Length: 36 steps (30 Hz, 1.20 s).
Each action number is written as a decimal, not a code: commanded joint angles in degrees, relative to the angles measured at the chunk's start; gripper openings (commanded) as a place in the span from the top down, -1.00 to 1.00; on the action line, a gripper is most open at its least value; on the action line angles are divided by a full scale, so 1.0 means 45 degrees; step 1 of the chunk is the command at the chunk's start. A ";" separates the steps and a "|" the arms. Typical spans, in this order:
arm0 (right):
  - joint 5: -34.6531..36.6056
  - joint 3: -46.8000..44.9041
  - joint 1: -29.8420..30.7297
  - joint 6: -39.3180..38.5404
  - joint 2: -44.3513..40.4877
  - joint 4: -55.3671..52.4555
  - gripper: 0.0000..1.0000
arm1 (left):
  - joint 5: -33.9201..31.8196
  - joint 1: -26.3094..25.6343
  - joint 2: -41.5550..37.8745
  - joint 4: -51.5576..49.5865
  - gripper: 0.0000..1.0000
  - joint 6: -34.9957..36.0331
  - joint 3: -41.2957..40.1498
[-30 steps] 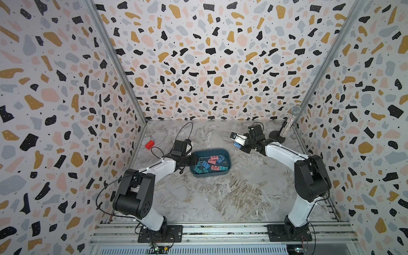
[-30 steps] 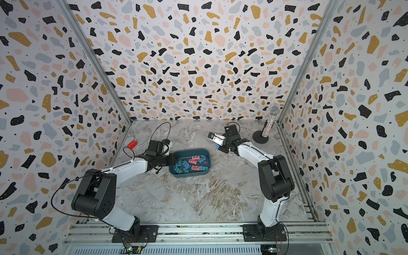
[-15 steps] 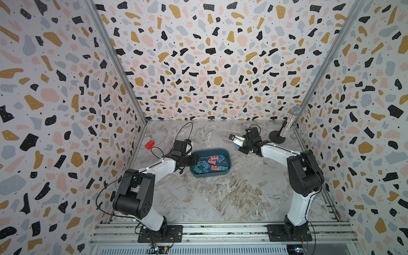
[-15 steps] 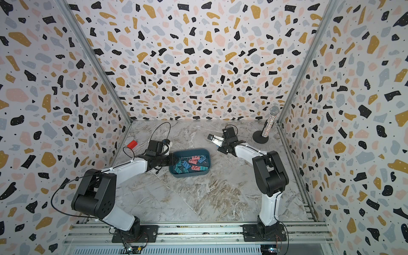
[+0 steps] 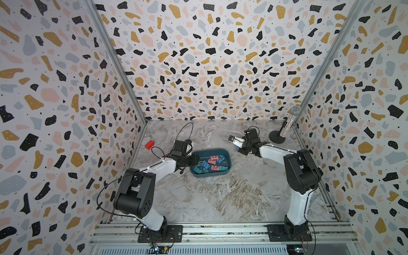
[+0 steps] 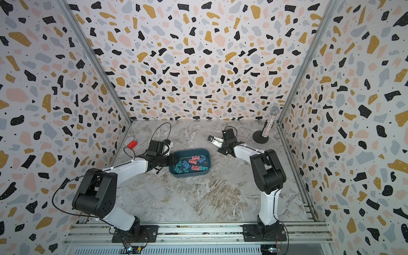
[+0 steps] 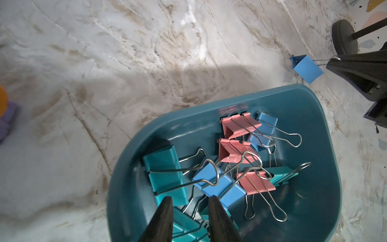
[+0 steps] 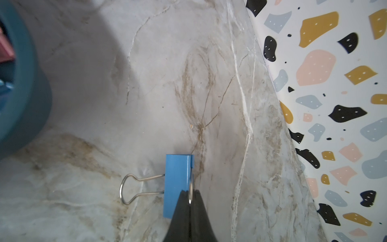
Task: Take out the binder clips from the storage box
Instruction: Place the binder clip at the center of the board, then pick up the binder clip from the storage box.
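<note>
Pinching blue metal binder clip (image 8: pixel 176 178) by its wire handle, my right claw (image 8: pixel 190 193) closed, outside dark teal plastic storage box (image 8: pixel 25 83); left claw (image 7: pixel 190 202) inside, can't tell if gripping.

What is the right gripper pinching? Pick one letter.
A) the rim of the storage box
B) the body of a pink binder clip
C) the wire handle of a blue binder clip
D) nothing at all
C: in the right wrist view the right gripper is shut on one wire handle of a blue binder clip, which is outside the storage box.
</note>
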 commanded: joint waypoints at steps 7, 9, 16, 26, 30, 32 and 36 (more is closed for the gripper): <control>-0.0002 -0.0184 0.0120 0.0161 0.0064 0.0190 0.92 | 0.0160 0.0000 0.0171 0.0330 0.35 -0.0033 -0.0054; 0.0033 -0.0202 0.0147 0.0142 0.0119 0.0170 0.85 | 0.0151 0.0000 0.0188 0.0330 0.35 -0.0051 -0.0076; 0.0072 -0.0320 0.0192 0.0258 0.0104 0.0124 0.62 | 0.0188 0.0000 0.0225 0.0330 0.35 -0.0032 -0.0068; -0.0260 -0.0124 0.0211 0.0393 -0.0370 -0.0524 0.33 | 0.0185 0.0001 0.0288 0.0330 0.32 0.0025 -0.0026; -0.0221 0.0002 0.0205 0.0415 -0.0664 -0.0739 0.30 | 0.0161 0.0002 0.0300 0.0330 0.28 0.0041 -0.0010; -0.0285 0.0086 0.0206 0.0532 -0.0872 -0.1197 0.29 | 0.0142 0.0003 0.0303 0.0310 0.27 0.0041 -0.0015; -0.0772 -0.0108 0.0230 0.1032 -0.1674 -0.1516 0.28 | 0.0064 0.0002 0.0205 0.0291 0.29 0.0062 -0.0056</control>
